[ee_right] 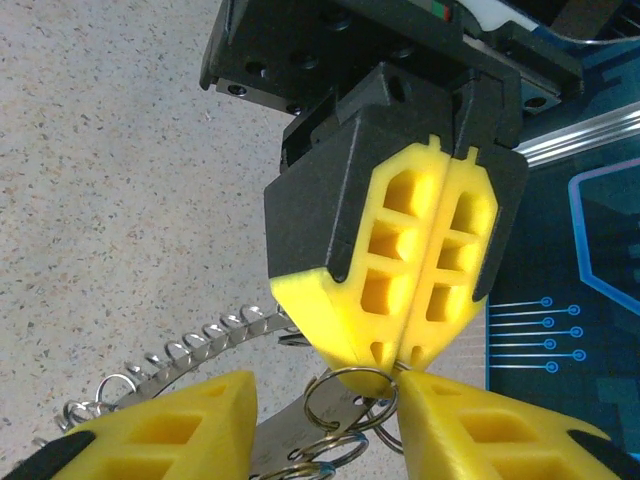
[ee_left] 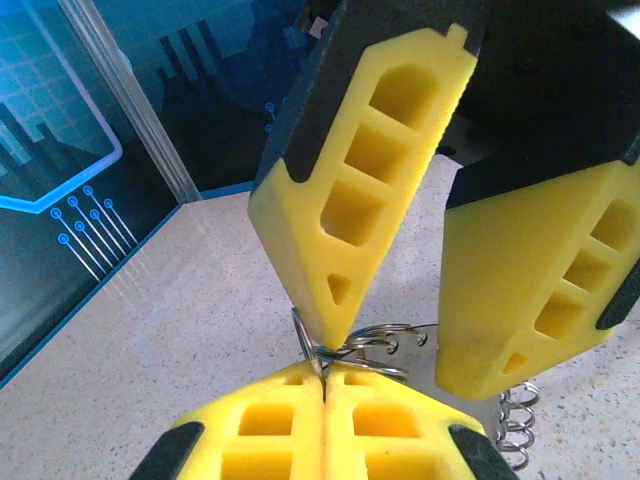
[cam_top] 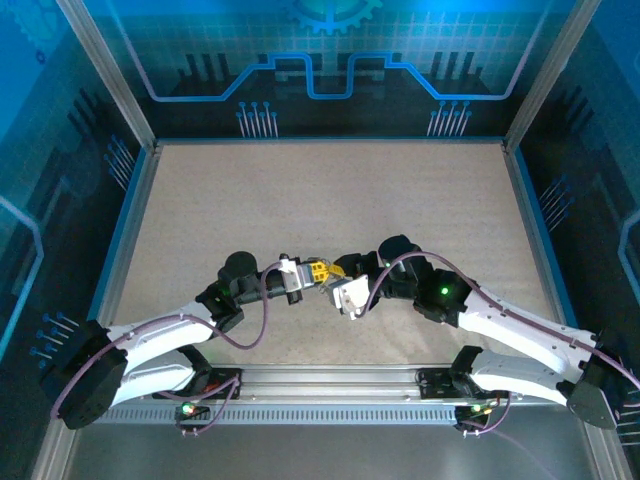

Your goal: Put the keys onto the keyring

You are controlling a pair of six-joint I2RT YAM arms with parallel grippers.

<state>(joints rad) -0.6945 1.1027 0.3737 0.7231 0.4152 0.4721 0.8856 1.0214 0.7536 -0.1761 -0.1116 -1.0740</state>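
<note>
Meeting near the middle of the table point(cam_top: 300, 190), the two arms point their claws at each other. The left claw point(ee_left: 325, 375), reaching in from nine o'clock, is clenched tight, its yellow pads point(ee_left: 270, 420) pressed together on a thin silvery loop of the keyring point(ee_right: 200, 345). From that pinch the keyring's fringed band runs off toward eight o'clock in the right wrist view. The right claw point(ee_right: 325, 400), coming from three o'clock, stands released, its fingers point(ee_left: 350, 200) spread apart around the pinched loop.
</note>
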